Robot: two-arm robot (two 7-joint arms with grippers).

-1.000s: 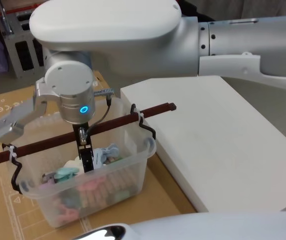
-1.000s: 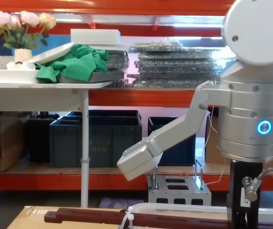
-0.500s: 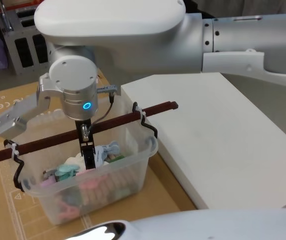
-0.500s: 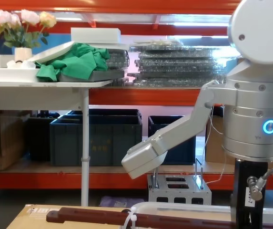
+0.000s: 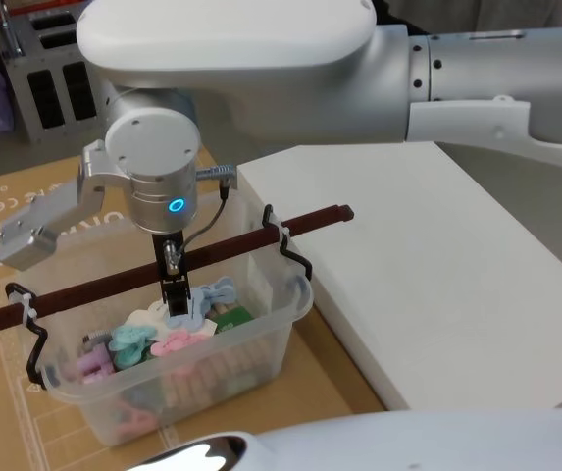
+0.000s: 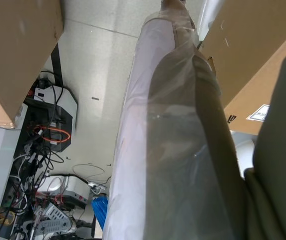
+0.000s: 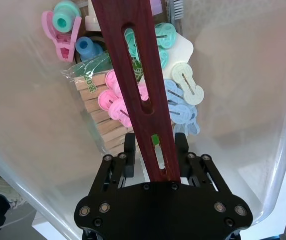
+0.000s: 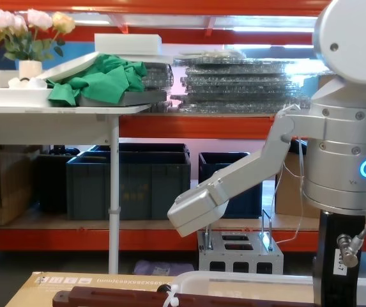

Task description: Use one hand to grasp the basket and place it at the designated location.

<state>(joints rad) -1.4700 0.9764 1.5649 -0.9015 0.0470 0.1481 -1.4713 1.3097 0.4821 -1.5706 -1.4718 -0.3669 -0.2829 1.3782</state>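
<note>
The basket (image 5: 224, 371) is a translucent white tub holding coloured clothes pegs (image 5: 166, 342), over the cardboard sheet (image 5: 6, 211). Its dark reddish-brown bar handle (image 5: 84, 291) is zip-tied to black brackets at both ends. My right gripper (image 5: 175, 286) points straight down and is shut on the middle of the handle. In the right wrist view the black fingers (image 7: 129, 148) clamp the slotted handle (image 7: 133, 60) above the pegs, with the basket wall (image 7: 242, 100) beside them. The chest view shows the handle (image 8: 119, 298) and basket rim (image 8: 246, 277) at the bottom. I cannot tell whether the base touches the cardboard.
A raised white platform (image 5: 437, 265) lies directly right of the basket, its near corner close to the tub's rim. A metal rack (image 5: 40, 83) stands on the floor behind the cardboard. Dark blue crates (image 8: 128, 185) sit on the shelf far ahead.
My right arm and the basket hanging from it have shifted a little to the right, toward the white platform. The grip on the handle is unchanged.
</note>
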